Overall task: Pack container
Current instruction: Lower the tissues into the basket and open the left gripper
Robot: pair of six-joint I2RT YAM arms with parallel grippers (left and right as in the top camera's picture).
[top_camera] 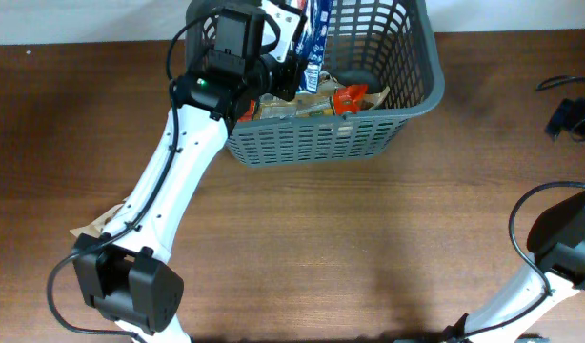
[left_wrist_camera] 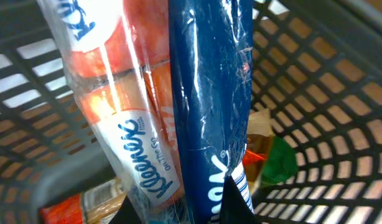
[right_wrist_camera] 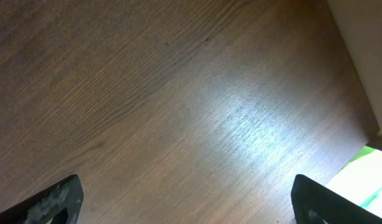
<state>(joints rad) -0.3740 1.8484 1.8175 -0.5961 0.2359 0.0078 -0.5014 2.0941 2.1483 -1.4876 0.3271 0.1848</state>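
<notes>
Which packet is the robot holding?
The blue-and-white Kleenex pack, held upright by the left gripper over the container; the other packets lie inside it.

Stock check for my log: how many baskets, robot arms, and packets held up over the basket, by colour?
Grey basket: 1
Robot arms: 2 (left arm, right arm)
Orange and blue Kleenex pack: 1
Total: 4
</notes>
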